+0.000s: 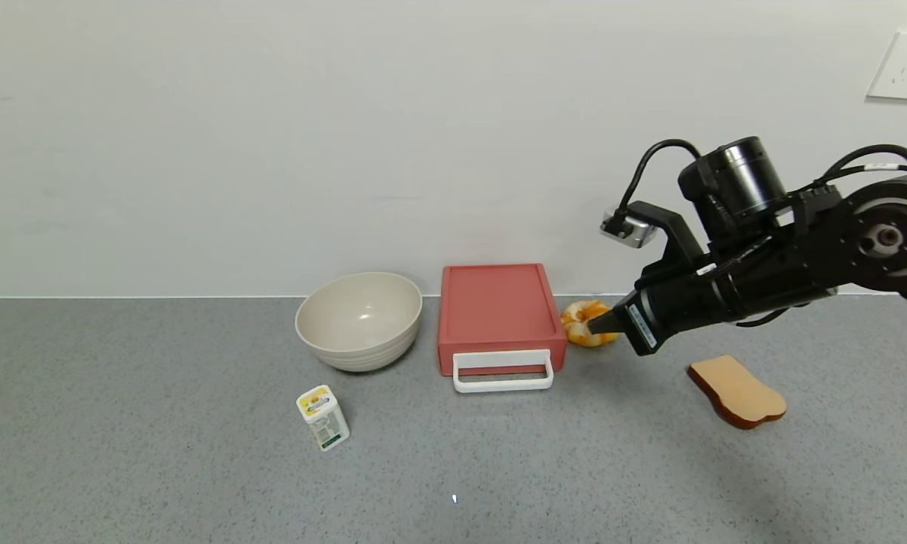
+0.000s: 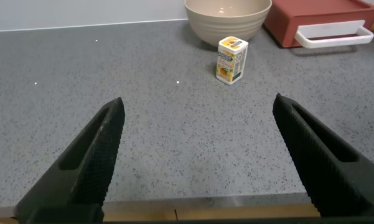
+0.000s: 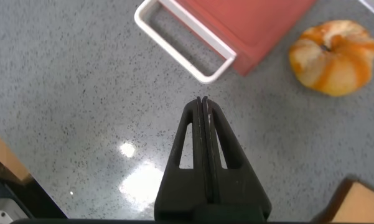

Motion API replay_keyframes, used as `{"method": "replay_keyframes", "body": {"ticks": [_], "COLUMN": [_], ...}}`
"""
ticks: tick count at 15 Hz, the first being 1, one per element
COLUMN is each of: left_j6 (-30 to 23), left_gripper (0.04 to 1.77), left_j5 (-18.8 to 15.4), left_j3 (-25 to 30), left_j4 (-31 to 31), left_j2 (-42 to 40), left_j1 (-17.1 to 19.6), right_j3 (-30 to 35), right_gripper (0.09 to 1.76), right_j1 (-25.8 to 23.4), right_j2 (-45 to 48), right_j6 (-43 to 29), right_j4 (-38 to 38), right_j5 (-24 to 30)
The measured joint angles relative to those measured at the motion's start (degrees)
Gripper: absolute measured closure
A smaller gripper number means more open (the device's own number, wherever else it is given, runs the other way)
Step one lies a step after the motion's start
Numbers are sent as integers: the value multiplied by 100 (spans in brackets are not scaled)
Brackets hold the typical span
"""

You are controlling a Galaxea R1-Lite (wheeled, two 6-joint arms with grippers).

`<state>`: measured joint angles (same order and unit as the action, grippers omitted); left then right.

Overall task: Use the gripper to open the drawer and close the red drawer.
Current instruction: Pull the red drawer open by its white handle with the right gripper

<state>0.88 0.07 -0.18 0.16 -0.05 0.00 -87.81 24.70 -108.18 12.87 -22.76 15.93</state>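
Observation:
The salmon-red drawer (image 1: 497, 308) lies against the back wall, closed, with its white loop handle (image 1: 503, 371) at the front. My right gripper (image 1: 593, 326) hangs above the counter to the right of the drawer, shut and empty. In the right wrist view the shut gripper (image 3: 203, 99) sits a little short of the handle's corner (image 3: 183, 42) and the drawer (image 3: 246, 25). My left gripper (image 2: 196, 109) is open and empty near the counter's front edge, with the drawer (image 2: 311, 18) far off.
A beige bowl (image 1: 359, 320) stands left of the drawer. A small white and yellow carton (image 1: 322, 417) lies in front of the bowl. An orange and white pumpkin toy (image 1: 583, 317) sits right of the drawer. A toast slice (image 1: 736, 391) lies at the right.

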Motion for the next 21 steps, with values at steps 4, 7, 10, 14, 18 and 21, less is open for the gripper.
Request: {"method": "replay_keyframes", "body": {"ticks": [4,7,10,14,18,21], "left_j6": [6,6,9,2,0,0], "left_gripper": [9,9,9,9,9,9], "left_j5": [0,-2,0,0,0,0], "left_j3": [5,9,9,9,7,2], "left_j4": [-9,-9,-16,-16,2,5], "left_j2": [0,0,0,0,0,0], "left_j1": [0,0,0,0,0,0], "right_j3": [-878,-1392,-1794,-2205,-2504,-2566], "right_gripper": [173,173,173,173,173,173], "right_j1": [162,313,477,680,794,827], "right_j2": [-828,-1403,-1858,-2288,-2699,-2906], "right_j6": [435,722,901,975,978,973], "right_j4": [-205,-226,-268,-354,-286,-152], "right_j5": [201,243,241,234,215,222]}}
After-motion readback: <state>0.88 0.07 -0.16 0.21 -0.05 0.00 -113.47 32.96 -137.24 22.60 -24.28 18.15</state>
